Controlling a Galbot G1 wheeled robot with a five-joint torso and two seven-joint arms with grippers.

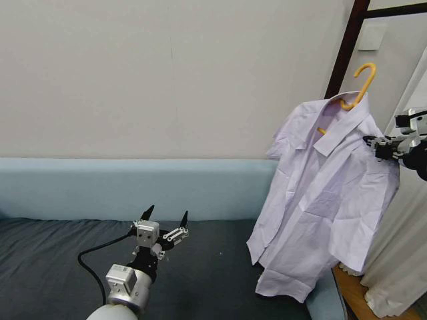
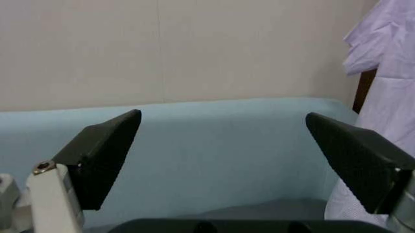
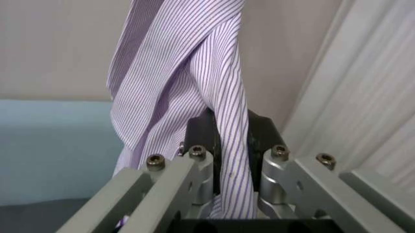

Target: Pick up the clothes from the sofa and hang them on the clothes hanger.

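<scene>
A pale purple striped shirt [image 1: 320,213] hangs in the air at the right, on a yellow hanger [image 1: 357,87] whose hook points up beside a dark wooden frame [image 1: 343,50]. My right gripper [image 1: 371,142] is shut on the shirt's shoulder; in the right wrist view the striped cloth [image 3: 194,87] is pinched between its black pads [image 3: 201,141]. My left gripper [image 1: 167,217] hovers open over the dark sofa seat [image 1: 53,260], its black fingertips [image 2: 107,145] spread wide toward the light blue sofa back [image 2: 214,145].
A plain beige wall [image 1: 167,73] rises behind the sofa. White curtains [image 1: 400,260] hang at the far right, with a wooden floor strip [image 1: 350,293] below them. The shirt's lower hem [image 1: 283,283] hangs over the sofa's right end.
</scene>
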